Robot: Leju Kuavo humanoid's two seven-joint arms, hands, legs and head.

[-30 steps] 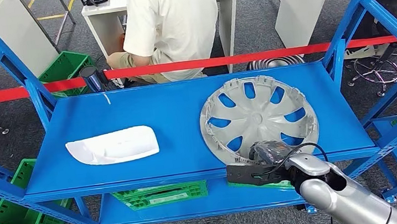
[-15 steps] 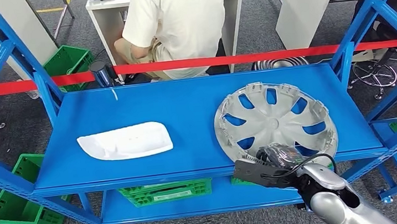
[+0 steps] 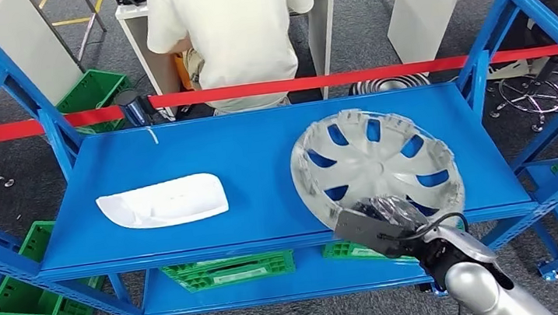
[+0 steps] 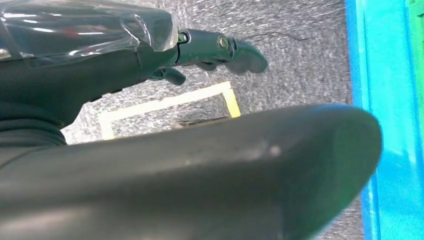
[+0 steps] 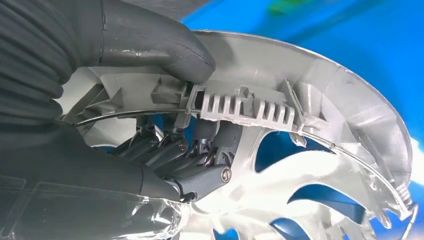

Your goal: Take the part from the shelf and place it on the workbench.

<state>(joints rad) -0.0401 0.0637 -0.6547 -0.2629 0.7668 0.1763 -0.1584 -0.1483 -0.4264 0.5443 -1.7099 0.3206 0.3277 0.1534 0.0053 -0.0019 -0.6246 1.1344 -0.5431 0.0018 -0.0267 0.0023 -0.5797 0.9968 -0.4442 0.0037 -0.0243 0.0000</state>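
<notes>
Hubcap point(image 3: 377, 167), silver plastic, near edge raised off the blue shelf point(image 3: 204, 146), gripped by the right hand point(image 3: 377, 224).

Change noted: a second ago the hubcap lay flat on the shelf's right half; now its near rim is tipped up toward the robot while the far rim still looks to rest on the deck, so the lift seems begun but the part has not left the shelf. Right hand: thumb point(image 5: 150, 42) pressed on the rim's ribbed clip, fingers point(image 5: 200, 165) curled in behind the spokes, a firm hold. Left hand point(image 4: 200, 47): hangs over grey floor, fingers apart, holding nothing. White tray-like part point(image 3: 163, 202) unmoved on the shelf's left half. Markings: no brand, label or lettering legible on anything.
</notes>
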